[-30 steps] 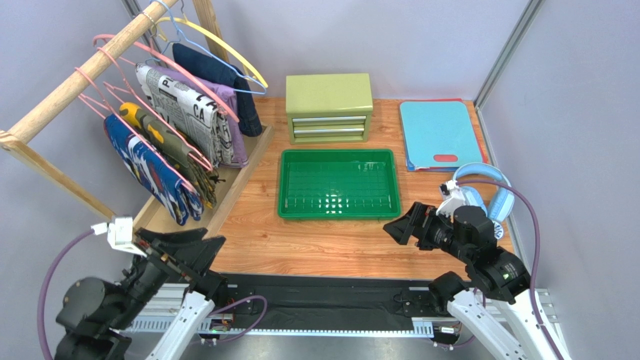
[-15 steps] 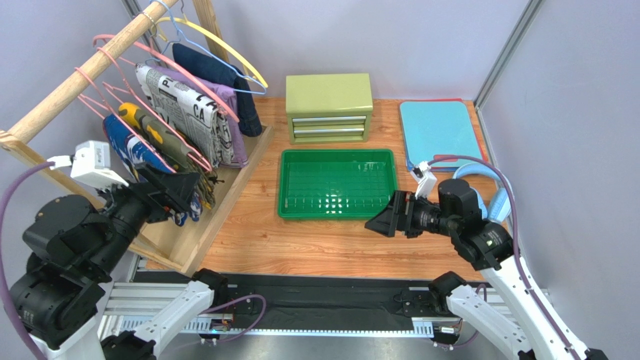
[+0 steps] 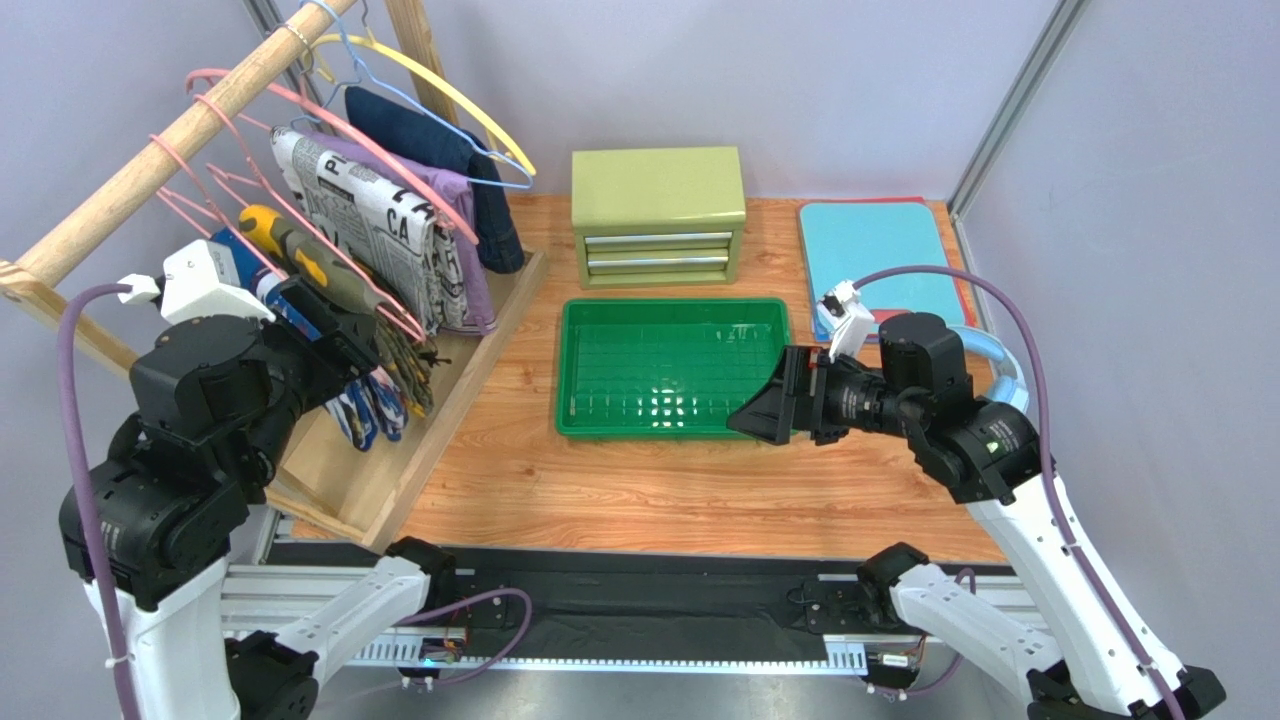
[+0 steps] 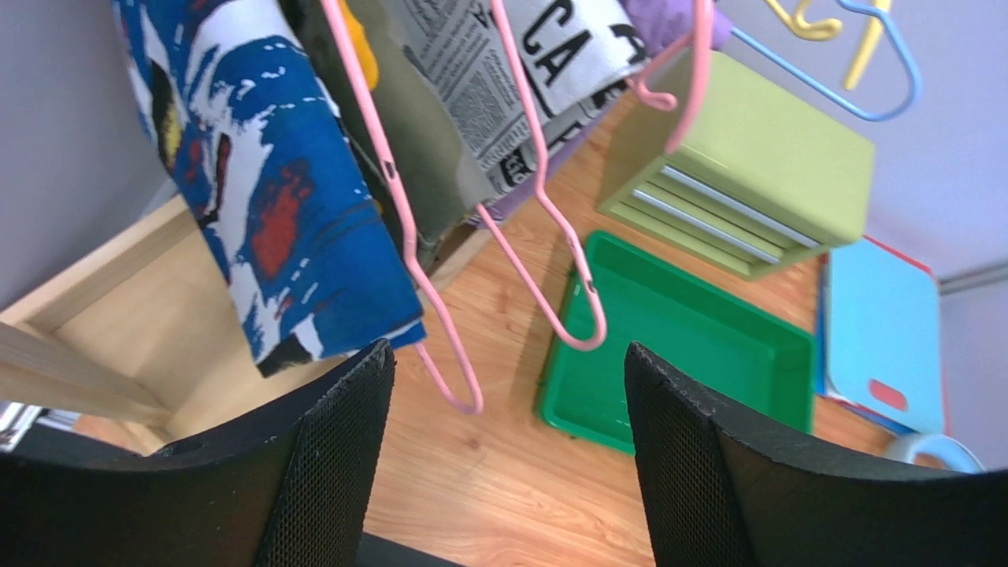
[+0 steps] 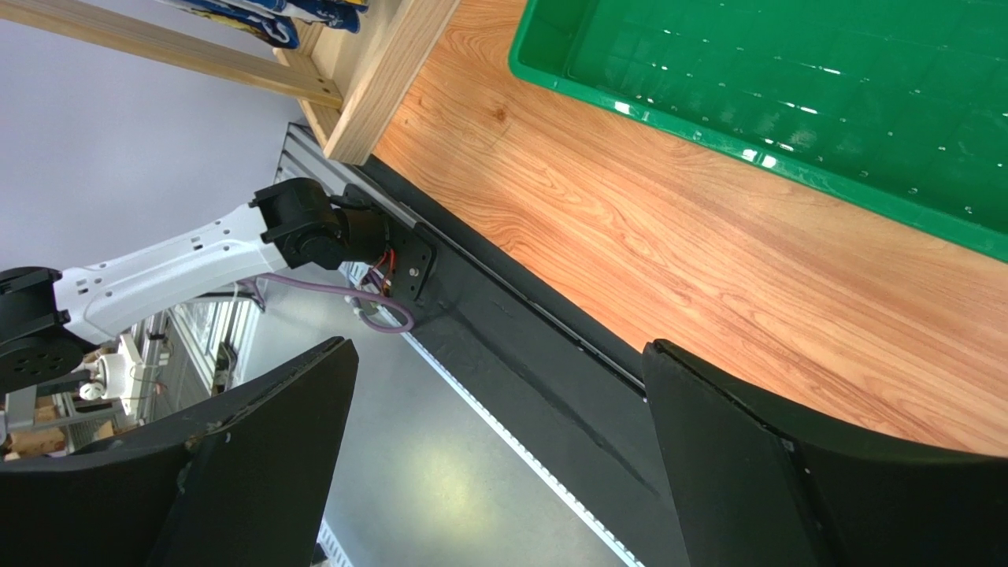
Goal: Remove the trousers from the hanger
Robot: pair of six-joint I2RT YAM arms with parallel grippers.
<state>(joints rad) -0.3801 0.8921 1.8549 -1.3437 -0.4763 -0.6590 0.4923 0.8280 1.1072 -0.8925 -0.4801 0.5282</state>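
Top cam: high behind the arm bases, looking down on the wooden worktop. Left wrist – past left hand, close on the wooden clothes rack. Right wrist – past right hand, down at near edge. All share the green plastic tray.

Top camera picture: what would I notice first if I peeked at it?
The wooden rack at the left, crowded with hanging clothes, grabs the eye, above all the blue splotchy trousers at its near end. The left tool is open right beside them. A bright green tray sits mid-table.
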